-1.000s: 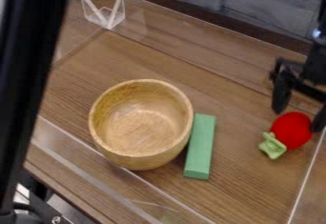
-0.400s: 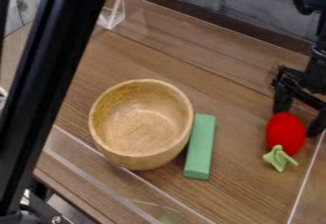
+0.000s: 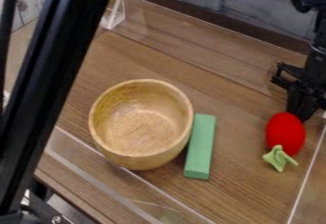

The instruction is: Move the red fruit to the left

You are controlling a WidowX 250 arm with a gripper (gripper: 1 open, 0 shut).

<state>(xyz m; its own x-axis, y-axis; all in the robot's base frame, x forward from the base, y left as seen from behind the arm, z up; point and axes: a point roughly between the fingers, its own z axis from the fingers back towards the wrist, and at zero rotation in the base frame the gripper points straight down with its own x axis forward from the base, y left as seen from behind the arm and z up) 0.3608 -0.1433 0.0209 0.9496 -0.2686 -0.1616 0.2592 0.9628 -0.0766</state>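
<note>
The red fruit (image 3: 285, 135) lies on the wooden table near the right edge of the view, its light green stem (image 3: 277, 157) pointing toward the front. My gripper (image 3: 302, 111) comes straight down onto the fruit's top far side. Its dark fingers (image 3: 298, 96) are drawn together and appear shut on the top of the fruit. The fingertips are partly hidden behind it.
A wooden bowl (image 3: 140, 123) stands left of centre, with a flat green block (image 3: 201, 145) lying along its right side, between bowl and fruit. A dark slanted bar (image 3: 57, 75) crosses the left foreground. Clear plastic walls (image 3: 192, 23) border the table.
The gripper's fingers stood apart on either side of the fruit's top and have now closed together. Earlier, the fruit shifted slightly left and its stem swung toward the front.
</note>
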